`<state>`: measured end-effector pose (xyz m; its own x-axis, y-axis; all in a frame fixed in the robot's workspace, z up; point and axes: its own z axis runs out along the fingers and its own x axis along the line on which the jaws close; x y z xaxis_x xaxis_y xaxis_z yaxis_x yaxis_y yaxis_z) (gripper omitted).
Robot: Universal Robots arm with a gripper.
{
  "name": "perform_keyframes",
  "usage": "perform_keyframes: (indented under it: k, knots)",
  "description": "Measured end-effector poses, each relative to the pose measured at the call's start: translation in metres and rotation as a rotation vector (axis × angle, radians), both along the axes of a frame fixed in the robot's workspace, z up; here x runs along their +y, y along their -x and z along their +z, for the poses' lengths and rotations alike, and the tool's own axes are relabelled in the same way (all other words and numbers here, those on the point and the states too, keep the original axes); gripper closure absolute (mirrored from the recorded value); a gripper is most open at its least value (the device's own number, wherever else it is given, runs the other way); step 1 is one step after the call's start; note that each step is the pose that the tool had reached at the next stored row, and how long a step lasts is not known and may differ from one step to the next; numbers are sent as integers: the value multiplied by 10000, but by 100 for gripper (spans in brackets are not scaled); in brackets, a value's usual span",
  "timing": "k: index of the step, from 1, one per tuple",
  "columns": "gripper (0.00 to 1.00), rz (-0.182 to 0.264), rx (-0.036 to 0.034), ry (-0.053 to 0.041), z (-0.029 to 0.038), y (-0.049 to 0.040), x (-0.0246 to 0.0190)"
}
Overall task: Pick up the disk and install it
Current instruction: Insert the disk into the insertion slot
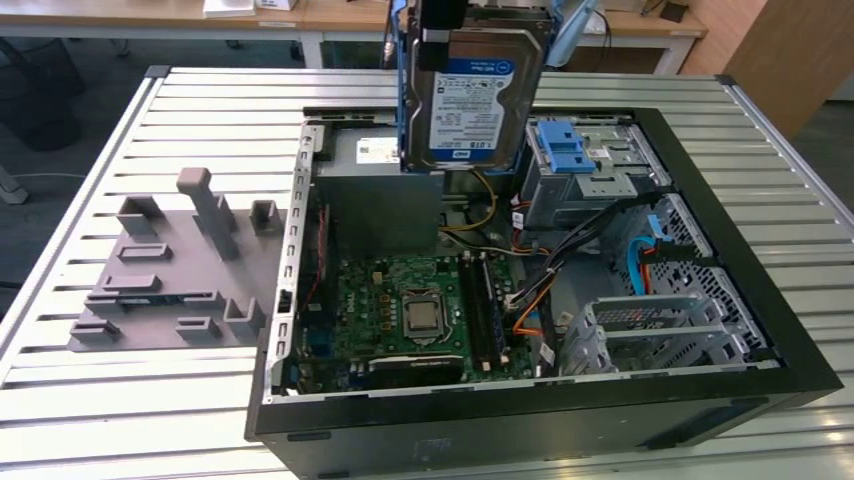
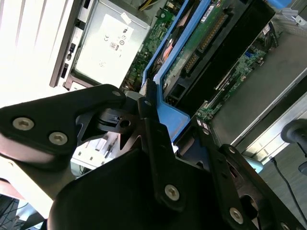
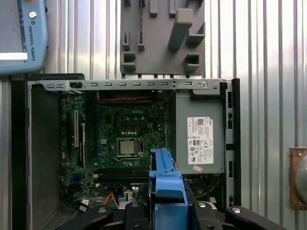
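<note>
Exterior view: your gripper's (image 1: 487, 25) fingers (image 1: 434, 30) pinch the disk (image 1: 474, 100) upright above the case (image 1: 534, 420), seemingly near the power supply's (image 1: 380, 195) corner.

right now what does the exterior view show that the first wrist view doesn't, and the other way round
Exterior view: the blue-and-white label face of the flat silver metal disk, upright above the open black computer case, plus a ridged blue plastic latch. First wrist view: a blue-grey handheld pendant, and the disk's blue rail end-on in the black gripper. Both: green motherboard, grey plastic fixture plate.
</note>
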<state>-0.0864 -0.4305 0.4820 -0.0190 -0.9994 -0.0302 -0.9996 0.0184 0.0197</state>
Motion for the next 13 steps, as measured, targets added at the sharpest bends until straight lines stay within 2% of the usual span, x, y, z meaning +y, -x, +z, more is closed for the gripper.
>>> perform_keyframes:
  k: [13]
  knots:
    - [64, -1, 0, 1, -4, -1, -159]
